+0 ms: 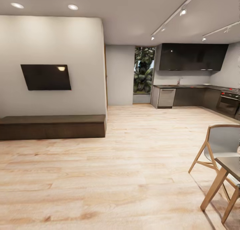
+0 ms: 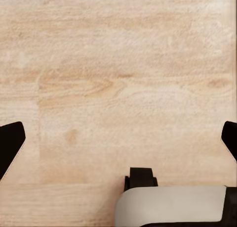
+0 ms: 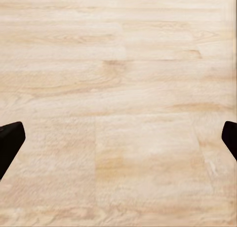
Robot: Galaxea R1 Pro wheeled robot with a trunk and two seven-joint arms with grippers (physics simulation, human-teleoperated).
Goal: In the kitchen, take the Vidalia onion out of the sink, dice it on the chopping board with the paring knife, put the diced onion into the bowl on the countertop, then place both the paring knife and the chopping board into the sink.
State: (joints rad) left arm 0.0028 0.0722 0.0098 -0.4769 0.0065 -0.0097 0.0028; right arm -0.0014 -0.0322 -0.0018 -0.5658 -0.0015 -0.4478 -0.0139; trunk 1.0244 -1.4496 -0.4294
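Observation:
I am in a living room, far from the kitchen at the back right. The dark countertop (image 1: 193,86) runs along the far wall there, with a small tap (image 1: 179,81) rising from it where the sink sits; the basin itself is too distant to make out. The onion, chopping board, paring knife and bowl are too far away to pick out. My left gripper (image 2: 118,140) hangs open over the wooden floor, its black fingertips (image 2: 10,143) wide apart. My right gripper (image 3: 118,140) is open too, with bare floor between its fingertips (image 3: 10,143).
A wooden chair (image 1: 216,146) and a table corner (image 1: 230,166) stand at the near right. A low dark bench (image 1: 53,126) and a wall television (image 1: 46,77) are on the left. An oven (image 1: 228,103) sits at the kitchen's right side. Pale plank floor (image 1: 133,156) stretches toward the kitchen.

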